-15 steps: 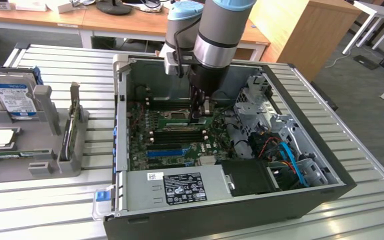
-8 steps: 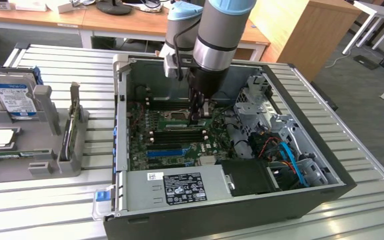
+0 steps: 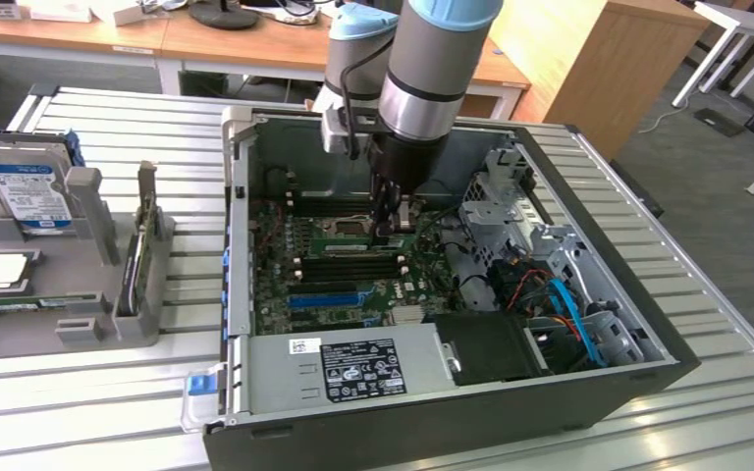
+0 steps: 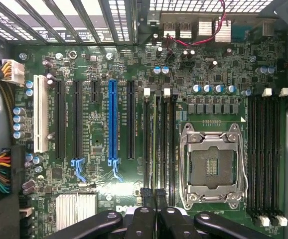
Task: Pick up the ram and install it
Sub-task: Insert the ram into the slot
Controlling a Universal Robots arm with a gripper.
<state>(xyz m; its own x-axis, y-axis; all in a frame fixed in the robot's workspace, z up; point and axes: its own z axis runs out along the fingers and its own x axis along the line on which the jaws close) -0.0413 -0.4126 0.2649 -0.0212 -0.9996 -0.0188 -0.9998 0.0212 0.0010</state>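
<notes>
Inside the open computer case (image 3: 240, 196), the end effector (image 4: 156, 199) is clamped on the top edge of the ram (image 4: 158, 144), which is held on edge above the memory slots just beside the CPU socket (image 4: 213, 167). The ram is likely light, stiff and fragile, so grip its long edge, not the chips.

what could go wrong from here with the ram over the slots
The gripper seems to grip the ram near one end, so pushing down could tilt it and seat it unevenly in the memory slots. A sideways slip could knock it against the open CPU socket beside them.
</notes>
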